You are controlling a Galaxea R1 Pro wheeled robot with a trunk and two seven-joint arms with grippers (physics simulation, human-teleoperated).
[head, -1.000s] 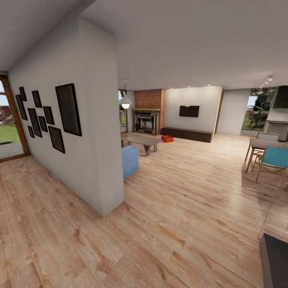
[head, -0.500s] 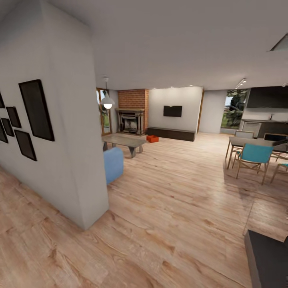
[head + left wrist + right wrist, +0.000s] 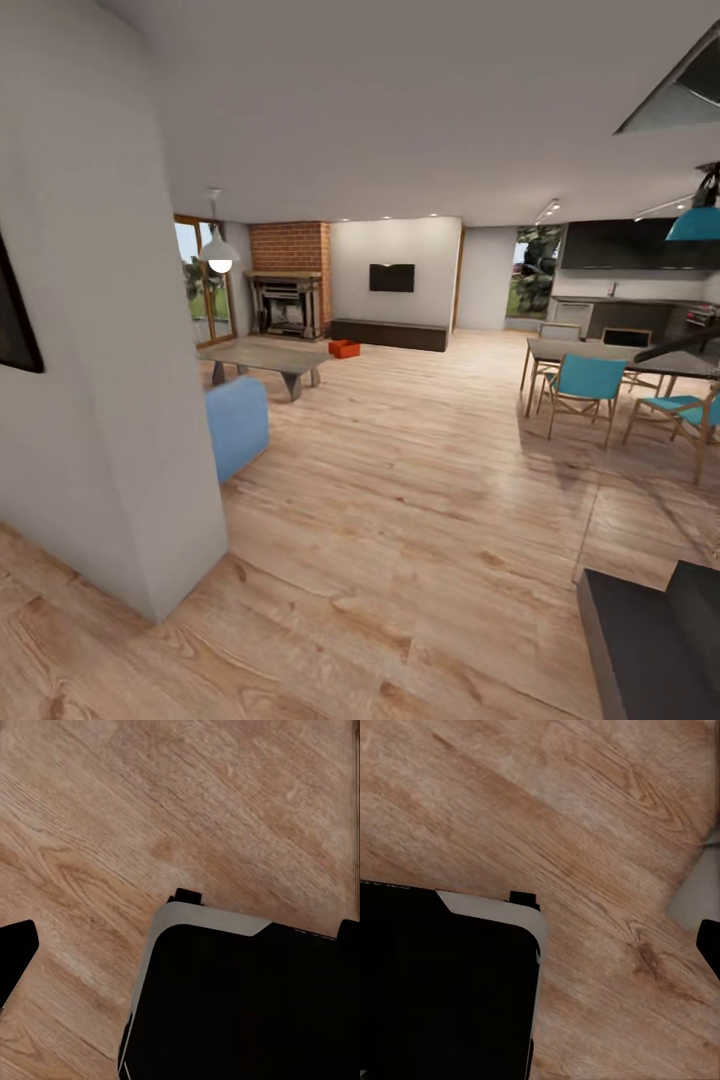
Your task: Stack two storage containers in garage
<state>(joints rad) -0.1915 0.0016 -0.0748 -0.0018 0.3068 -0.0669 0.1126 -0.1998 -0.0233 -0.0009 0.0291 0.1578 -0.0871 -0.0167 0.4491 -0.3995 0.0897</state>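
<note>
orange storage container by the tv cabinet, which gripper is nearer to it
Cannot tell. The storage container sits far across the wood floor; both wrist cameras look down at floor beside the robot's dark base, so both arms are far from it.

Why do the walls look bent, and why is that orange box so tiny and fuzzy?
Head view: the wide lens bows the near wall, and the far orange container is too small for detail; the round lamp glows bright. Left wrist view: sharp wood floor grain beside a black, featureless robot part.

Wood-plank floor (image 3: 420,500) – faintly glossy; brick fireplace (image 3: 288,285); matt white wall (image 3: 100,380)
</note>
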